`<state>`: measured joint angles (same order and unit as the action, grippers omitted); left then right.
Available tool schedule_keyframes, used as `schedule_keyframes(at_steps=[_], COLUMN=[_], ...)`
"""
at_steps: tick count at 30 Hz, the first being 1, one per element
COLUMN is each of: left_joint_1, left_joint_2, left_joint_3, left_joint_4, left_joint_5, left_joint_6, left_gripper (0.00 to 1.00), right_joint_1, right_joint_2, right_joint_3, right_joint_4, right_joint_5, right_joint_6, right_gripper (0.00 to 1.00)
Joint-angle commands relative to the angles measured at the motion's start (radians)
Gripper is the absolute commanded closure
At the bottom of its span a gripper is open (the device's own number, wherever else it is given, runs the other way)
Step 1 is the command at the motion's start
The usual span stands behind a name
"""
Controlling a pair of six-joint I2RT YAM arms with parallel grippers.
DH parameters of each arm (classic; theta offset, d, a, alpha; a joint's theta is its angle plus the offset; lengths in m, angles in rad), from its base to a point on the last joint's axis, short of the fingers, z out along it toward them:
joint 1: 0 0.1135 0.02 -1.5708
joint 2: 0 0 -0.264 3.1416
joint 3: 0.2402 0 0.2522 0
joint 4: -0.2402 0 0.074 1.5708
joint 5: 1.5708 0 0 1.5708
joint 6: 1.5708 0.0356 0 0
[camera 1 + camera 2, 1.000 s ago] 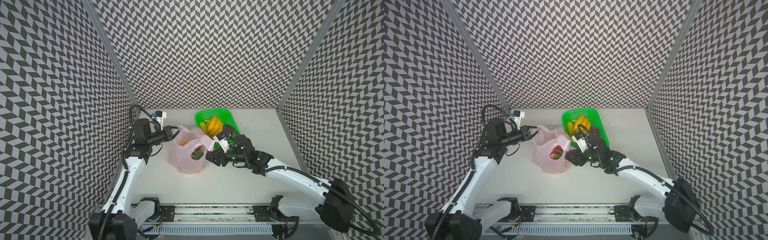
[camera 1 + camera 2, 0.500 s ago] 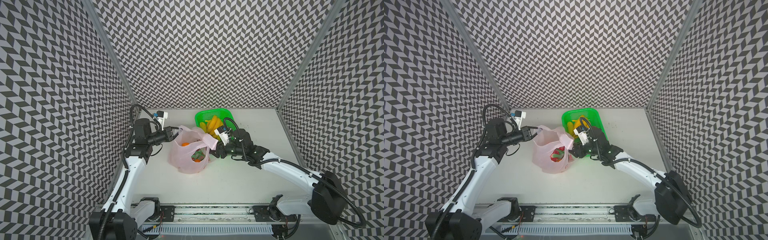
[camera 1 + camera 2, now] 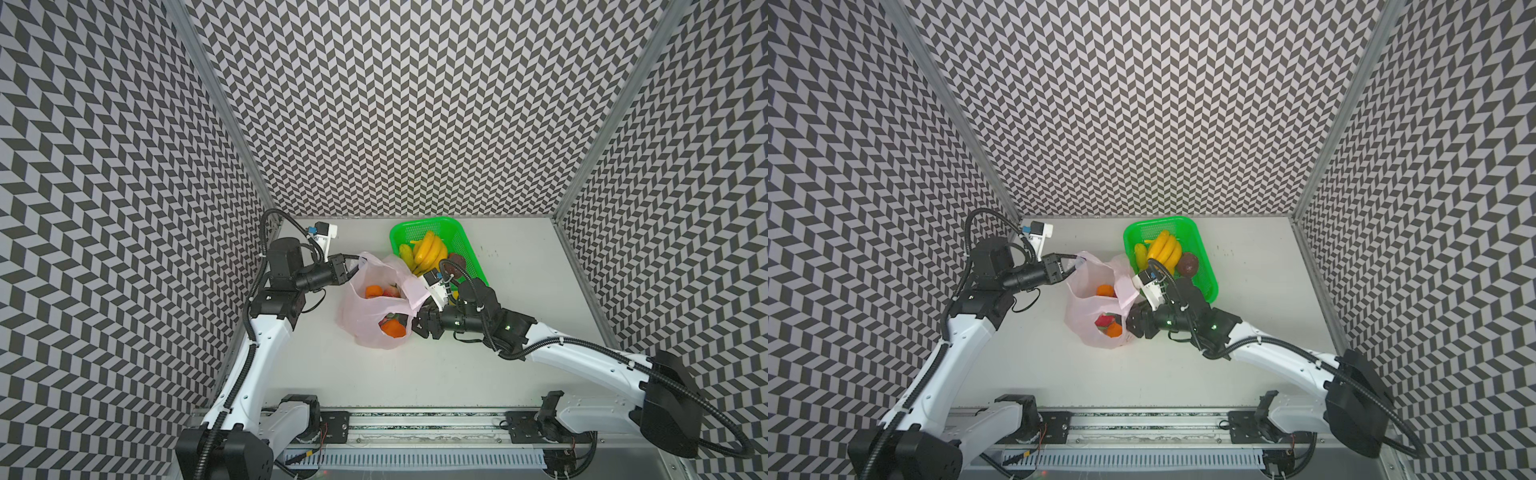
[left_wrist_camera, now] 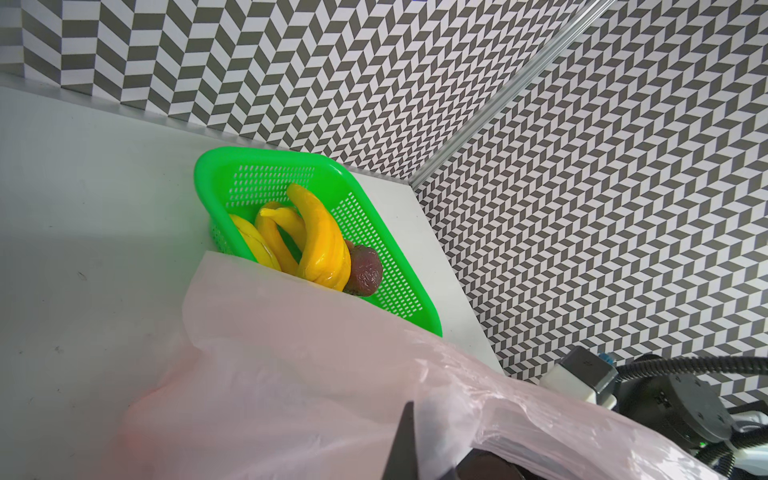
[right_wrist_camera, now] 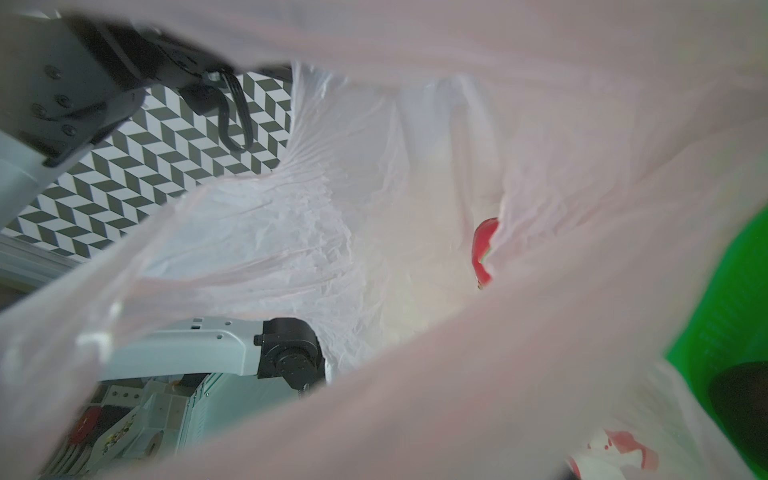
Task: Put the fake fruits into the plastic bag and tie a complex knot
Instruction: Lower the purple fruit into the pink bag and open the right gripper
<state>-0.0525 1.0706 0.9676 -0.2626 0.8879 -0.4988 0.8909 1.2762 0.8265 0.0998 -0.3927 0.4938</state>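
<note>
The pink plastic bag stands open mid-table. My left gripper is shut on its left handle and holds it up; one dark finger pinches the film. My right gripper pokes into the bag's right side under the draped handle, half open around an orange. Pink film hides its jaws in the right wrist view. Another orange and a red fruit lie inside. Bananas and a dark brown fruit stay in the basket.
The green mesh basket sits behind the bag on the right, almost touching it, just beyond my right wrist. Patterned walls close in the back and both sides. A rail with the arm bases runs along the front edge.
My right gripper swung back toward the basket, then came forward and down to the bag's right side; a second orange now shows low in the bag. The left gripper has held still.
</note>
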Motion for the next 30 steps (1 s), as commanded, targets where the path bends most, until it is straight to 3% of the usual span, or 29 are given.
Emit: schedule_keyframes(at_steps=[1, 10, 17, 20, 26, 30], left_joint_1=[-0.005, -0.007, -0.007, -0.007, -0.007, -0.007], left_joint_2=[-0.017, -0.023, -0.026, -0.026, -0.027, -0.028], left_joint_3=[-0.006, -0.004, 0.0, 0.002, 0.001, 0.003], left_joint_4=[0.008, 0.008, 0.01, -0.002, -0.007, -0.007], left_joint_5=[0.011, 0.012, 0.003, -0.018, -0.025, -0.027], left_joint_6=[0.002, 0.007, 0.009, 0.018, 0.025, 0.021], left_gripper=[1.0, 1.0, 1.0, 1.0, 1.0, 1.0], right_joint_1=[0.011, 0.034, 0.034, 0.035, 0.034, 0.033], right_joint_2=[0.048, 0.189, 0.289, 0.33, 0.322, 0.293], right_joint_3=[0.046, 0.111, 0.19, 0.23, 0.256, 0.24], right_joint_4=[0.114, 0.274, 0.23, 0.189, 0.119, 0.101], right_joint_5=[0.008, 0.004, 0.121, 0.091, 0.082, 0.102], right_joint_6=[0.033, 0.09, 0.025, 0.004, -0.04, -0.058], right_gripper=[0.55, 0.55, 0.53, 0.45, 0.18, 0.15])
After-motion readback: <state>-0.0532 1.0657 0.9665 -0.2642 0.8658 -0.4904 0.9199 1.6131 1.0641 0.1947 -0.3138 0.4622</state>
